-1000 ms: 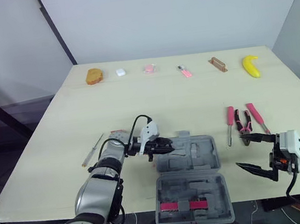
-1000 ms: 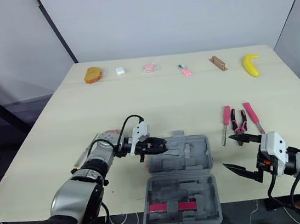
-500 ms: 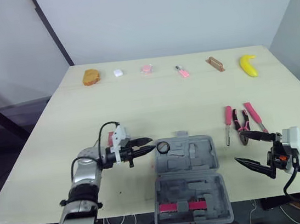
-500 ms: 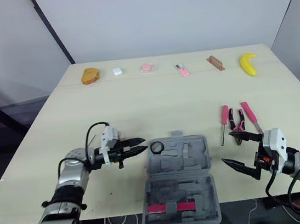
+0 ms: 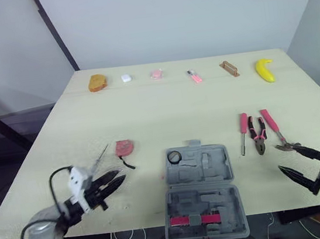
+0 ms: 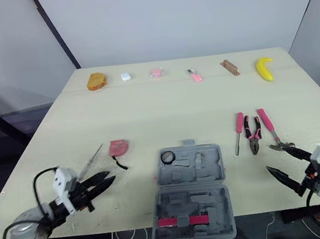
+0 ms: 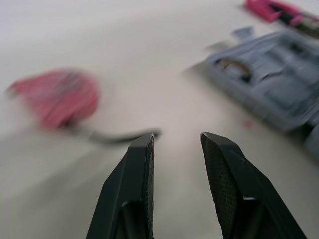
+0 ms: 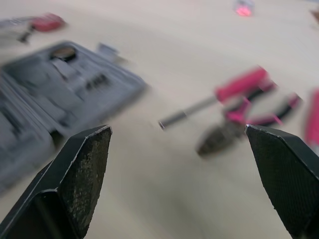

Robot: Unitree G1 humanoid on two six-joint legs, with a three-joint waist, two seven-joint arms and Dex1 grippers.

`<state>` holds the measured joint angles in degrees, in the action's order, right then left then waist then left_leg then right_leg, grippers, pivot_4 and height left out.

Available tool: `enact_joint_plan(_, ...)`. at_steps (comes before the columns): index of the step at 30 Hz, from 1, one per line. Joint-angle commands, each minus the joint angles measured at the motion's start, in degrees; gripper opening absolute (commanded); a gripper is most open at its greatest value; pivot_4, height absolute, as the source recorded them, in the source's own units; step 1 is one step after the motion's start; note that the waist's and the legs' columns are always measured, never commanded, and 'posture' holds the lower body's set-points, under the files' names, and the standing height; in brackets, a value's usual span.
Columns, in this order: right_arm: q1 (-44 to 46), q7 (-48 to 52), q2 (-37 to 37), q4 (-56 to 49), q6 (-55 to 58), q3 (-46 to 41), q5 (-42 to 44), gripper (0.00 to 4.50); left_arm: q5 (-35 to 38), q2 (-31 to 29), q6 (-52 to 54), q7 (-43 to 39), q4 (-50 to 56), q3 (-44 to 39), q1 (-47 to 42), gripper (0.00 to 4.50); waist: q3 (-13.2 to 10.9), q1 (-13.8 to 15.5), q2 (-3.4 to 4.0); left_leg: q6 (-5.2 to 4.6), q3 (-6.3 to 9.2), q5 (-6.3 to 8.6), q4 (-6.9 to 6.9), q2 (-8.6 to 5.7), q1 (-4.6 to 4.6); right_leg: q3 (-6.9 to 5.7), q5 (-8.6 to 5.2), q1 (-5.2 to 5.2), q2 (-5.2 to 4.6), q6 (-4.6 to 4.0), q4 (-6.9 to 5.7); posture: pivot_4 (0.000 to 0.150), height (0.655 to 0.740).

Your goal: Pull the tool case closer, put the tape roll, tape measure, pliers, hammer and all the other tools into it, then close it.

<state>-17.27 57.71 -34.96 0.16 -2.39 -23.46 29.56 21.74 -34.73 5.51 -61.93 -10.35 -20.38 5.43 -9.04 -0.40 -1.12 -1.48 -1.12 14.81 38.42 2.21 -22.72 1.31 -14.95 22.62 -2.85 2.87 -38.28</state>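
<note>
Left pincer (image 5: pixel 118 177) hovers low over the pale tabletop (image 5: pixel 164 107) near its front edge, black fingers slightly parted, holding nothing. Just ahead lies the round pink tape measure (image 7: pixel 57 97); the left wrist view shows its black strap close to the fingertips. Farther on, toward the right pincer (image 5: pixel 288 158), sits the open grey plastic tool case (image 5: pixel 200 176) with the black tape roll (image 5: pixel 174 156) inside. That pincer gapes wide and empty, with the pink-handled pliers (image 8: pixel 234 124) ahead of it.
</note>
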Motion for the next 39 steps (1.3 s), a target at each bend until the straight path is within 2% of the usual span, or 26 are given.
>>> enact_joint_plan(1, -2.15, -1.80, 1.05, -0.82, -1.06, -4.25, 1.48, 4.50, 1.80, -0.95, -0.95, 2.17, 2.25, -4.07, 3.45, 1.83, 0.00, -0.02, 0.00, 0.00, 0.00, 0.00, 0.00, 0.00, 0.01, 0.00, -0.03, 0.00, 0.00, -0.05, 0.00, 0.150, 0.7400)
enact_joint_plan(3, -3.85, -2.51, 1.82, -0.12, -2.14, -5.91, 1.11, 4.50, 2.46, -0.59, -0.41, 3.28, 3.72, -5.38, 6.19, 2.46, 0.00, 0.01, -0.01, 0.00, -0.02, 0.00, 0.00, 0.02, 0.01, 0.00, -0.11, 0.00, -0.03, -0.18, 0.00, 0.150, 0.7400)
enact_joint_plan(7, -6.90, -3.59, 3.38, 0.15, -2.82, -8.50, 1.55, 4.50, 2.84, -0.06, -1.08, 5.61, 3.63, -8.07, 10.54, 4.46, 0.04, 0.04, 0.03, 0.01, -0.10, 0.00, -0.01, 0.00, 0.01, 0.01, -0.12, 0.00, -0.16, -0.20, 0.07, 0.150, 0.7400)
enact_joint_plan(13, -11.79, -3.63, 5.07, 3.27, -4.26, -12.30, 1.86, 4.50, 2.45, 0.38, -4.07, 7.43, 0.36, -11.24, 15.42, 4.46, 0.14, -0.02, 0.07, 0.01, -0.12, 0.01, -0.09, 0.01, 0.00, -0.02, -0.13, 0.00, -0.26, -0.21, 0.25, 0.150, 0.7400)
enact_joint_plan(23, -8.27, -1.77, 2.68, 5.19, -5.28, -11.09, 1.18, 4.50, 2.60, 0.76, -3.40, 8.74, 2.99, -8.44, 12.11, 4.46, 0.28, -0.07, 0.14, 0.01, -0.21, 0.02, -0.11, 0.00, -0.02, -0.05, -0.10, 0.07, -0.64, -0.22, 0.31, 0.150, 0.7400)
enact_joint_plan(26, -5.18, 0.11, 0.95, 0.76, -4.39, -8.04, 1.10, 4.50, 1.88, 0.82, 3.20, 14.77, 11.05, -4.25, 6.99, 4.46, 0.27, 0.06, 0.12, 0.01, -0.21, 0.02, -0.15, -0.02, -0.04, -0.06, -0.10, 0.07, -0.59, -0.23, 0.32, 0.150, 0.7400)
enact_joint_plan(30, -2.87, 1.96, -0.78, -5.51, -1.11, -4.14, 2.51, 4.50, -1.32, 2.63, 8.38, 21.63, 15.29, 0.86, 3.90, 4.46, 0.38, 0.17, 0.25, 0.00, -0.19, 0.00, -0.05, -0.02, 0.01, -0.01, 0.05, -0.04, -0.29, -0.19, 0.29, 0.150, 0.7400)
enact_joint_plan(33, -0.98, 1.87, -1.70, -9.89, 1.88, -1.97, 3.85, 4.50, -3.43, 6.09, 10.73, 26.87, 17.49, 4.18, 3.54, 4.46, 0.40, -0.08, 0.28, 0.00, -0.21, 0.01, -0.11, -0.04, -0.01, 0.02, 0.15, -0.03, -0.22, 0.01, 0.35, 0.150, 0.7400)
enact_joint_plan(39, 3.30, 1.91, -3.15, -17.11, 6.62, 1.99, 5.10, 4.50, -7.44, 15.65, 15.74, 42.45, 17.80, 6.48, -0.46, 4.46, 0.31, 0.10, 0.13, 0.00, -0.04, 0.02, -0.14, -0.05, -0.12, -0.04, 0.16, 0.03, -0.06, 0.04, 0.35, 0.150, 0.7400)
